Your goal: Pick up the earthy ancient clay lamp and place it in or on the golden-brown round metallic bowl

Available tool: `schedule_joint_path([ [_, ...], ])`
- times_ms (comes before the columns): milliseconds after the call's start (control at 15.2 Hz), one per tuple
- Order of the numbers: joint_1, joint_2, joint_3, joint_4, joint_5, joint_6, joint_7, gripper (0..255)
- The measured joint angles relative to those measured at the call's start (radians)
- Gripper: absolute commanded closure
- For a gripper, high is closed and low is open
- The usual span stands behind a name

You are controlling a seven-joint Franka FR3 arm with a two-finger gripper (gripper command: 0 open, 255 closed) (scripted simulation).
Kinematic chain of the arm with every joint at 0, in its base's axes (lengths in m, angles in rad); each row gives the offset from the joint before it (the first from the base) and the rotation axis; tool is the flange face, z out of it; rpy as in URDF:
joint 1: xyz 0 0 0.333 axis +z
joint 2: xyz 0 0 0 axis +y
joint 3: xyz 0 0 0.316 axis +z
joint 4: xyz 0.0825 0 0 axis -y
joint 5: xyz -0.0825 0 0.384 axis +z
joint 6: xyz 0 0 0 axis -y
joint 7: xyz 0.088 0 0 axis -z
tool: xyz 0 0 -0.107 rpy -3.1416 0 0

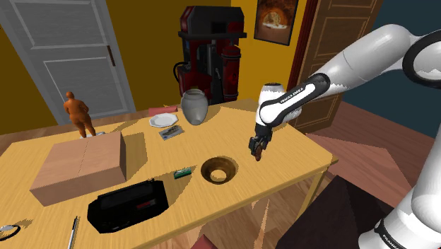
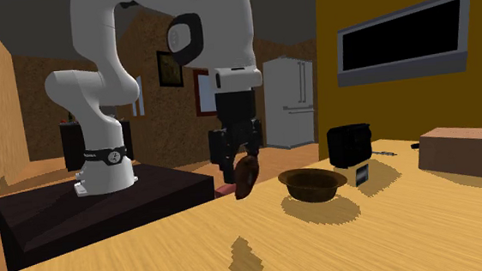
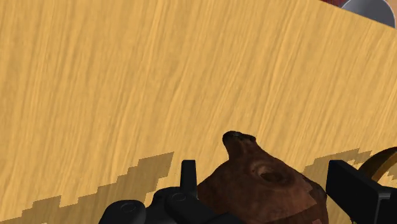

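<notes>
Dark brown spouted clay lamp (image 3: 261,188) clasped between the fingers of the all-black two-finger gripper (image 3: 266,172), hanging above the light wooden table (image 1: 297,152), apart from and to the shoulder view's right of the golden-brown round bowl (image 1: 205,170), grey rounded vase (image 1: 194,106) farther back.

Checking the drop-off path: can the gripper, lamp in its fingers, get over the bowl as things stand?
Probably yes: the gripper holds the lamp clear of the table, and the bowl sits open beside it with nothing between.
</notes>
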State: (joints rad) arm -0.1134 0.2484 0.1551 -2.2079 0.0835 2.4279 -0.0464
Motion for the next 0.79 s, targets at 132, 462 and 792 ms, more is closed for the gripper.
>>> schedule_joint_path([
  [132,-0.001,-0.019,0.001,0.005,0.002,-0.024,0.001,255],
  [462,0.016,-0.037,0.011,0.041,-0.001,-0.075,0.032,255],
  [792,0.084,0.025,0.043,0.129,-0.025,-0.094,0.145,255],
])
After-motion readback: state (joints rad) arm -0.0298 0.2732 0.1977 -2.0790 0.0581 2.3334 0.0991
